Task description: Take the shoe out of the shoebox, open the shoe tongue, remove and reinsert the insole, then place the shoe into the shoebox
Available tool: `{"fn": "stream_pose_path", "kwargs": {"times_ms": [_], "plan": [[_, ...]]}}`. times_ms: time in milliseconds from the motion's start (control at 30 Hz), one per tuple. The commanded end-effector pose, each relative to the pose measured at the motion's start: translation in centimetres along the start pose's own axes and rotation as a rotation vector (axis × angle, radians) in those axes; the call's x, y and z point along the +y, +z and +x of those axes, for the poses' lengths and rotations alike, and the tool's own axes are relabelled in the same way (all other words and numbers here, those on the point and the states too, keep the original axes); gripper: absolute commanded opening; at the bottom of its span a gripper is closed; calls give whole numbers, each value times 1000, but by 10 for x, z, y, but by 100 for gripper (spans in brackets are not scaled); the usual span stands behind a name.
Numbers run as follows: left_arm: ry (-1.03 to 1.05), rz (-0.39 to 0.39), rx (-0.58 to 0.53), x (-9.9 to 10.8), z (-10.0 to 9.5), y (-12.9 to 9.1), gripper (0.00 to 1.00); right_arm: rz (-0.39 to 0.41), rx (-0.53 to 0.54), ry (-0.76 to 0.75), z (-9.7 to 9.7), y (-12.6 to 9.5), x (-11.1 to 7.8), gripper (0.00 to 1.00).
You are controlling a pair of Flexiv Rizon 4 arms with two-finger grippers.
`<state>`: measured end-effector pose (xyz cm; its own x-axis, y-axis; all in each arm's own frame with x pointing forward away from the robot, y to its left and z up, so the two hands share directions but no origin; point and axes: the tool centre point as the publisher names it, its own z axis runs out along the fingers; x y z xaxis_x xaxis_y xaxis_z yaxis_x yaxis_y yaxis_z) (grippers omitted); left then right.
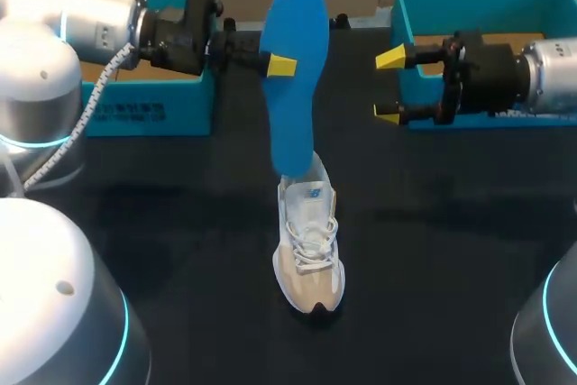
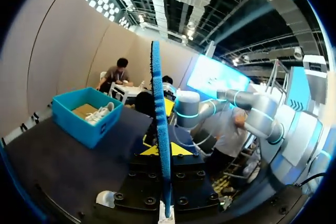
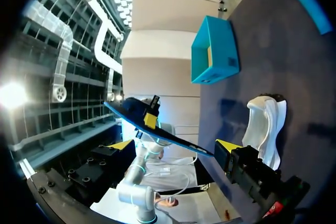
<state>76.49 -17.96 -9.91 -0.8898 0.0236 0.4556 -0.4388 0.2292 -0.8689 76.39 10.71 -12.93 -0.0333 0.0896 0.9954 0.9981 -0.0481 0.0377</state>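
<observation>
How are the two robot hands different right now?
The left gripper is shut on the blue insole, holding it upright over the shoe; the right gripper is open and holds nothing. In the head view the left gripper shows one yellow tip, the right gripper two. Both hover above the table, facing each other.

Insole (image 1: 296, 69): blue, matt, foam-like face. Its edge looks rough and pitted in the left wrist view.
Shoe (image 1: 309, 259): white cloth upper, looks like mesh. Beige toe panel is matt and suede-like. Laces (image 1: 311, 242) are white woven cord.
Table (image 1: 180, 223): black, matt, no glare.
Boxes (image 1: 149, 110): teal cardboard, matt outside, bare brown board inside.
Arms (image 1: 81, 15): silver metal sections with a soft sheen. White shells are smooth and glossy.
Right gripper (image 1: 389, 87): body black, matt. Yellow tips are smooth and plastic-like.
Cable (image 1: 86, 119) on the left arm: white braided sleeve.
</observation>
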Motion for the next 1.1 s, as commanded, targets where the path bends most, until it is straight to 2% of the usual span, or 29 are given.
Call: {"fn": "stream_pose_path", "kwargs": {"times_ms": [33,300,667,967,1100], "plan": [[-288,-43,118,-2,-12,3,0,-16,-6,1,1,1,-5,100],[-447,-50,168,7,-13,9,0,-29,-26,1,3,2,-5,100],[-603,-18,204,19,-15,14,0,-54,-47,-13,7,2,-5,100],[-722,-1,255,22,-19,17,0,-65,-77,-17,13,3,-4,100],[-760,-26,253,23,-21,17,0,-82,-90,-27,17,4,-7,100]]}}
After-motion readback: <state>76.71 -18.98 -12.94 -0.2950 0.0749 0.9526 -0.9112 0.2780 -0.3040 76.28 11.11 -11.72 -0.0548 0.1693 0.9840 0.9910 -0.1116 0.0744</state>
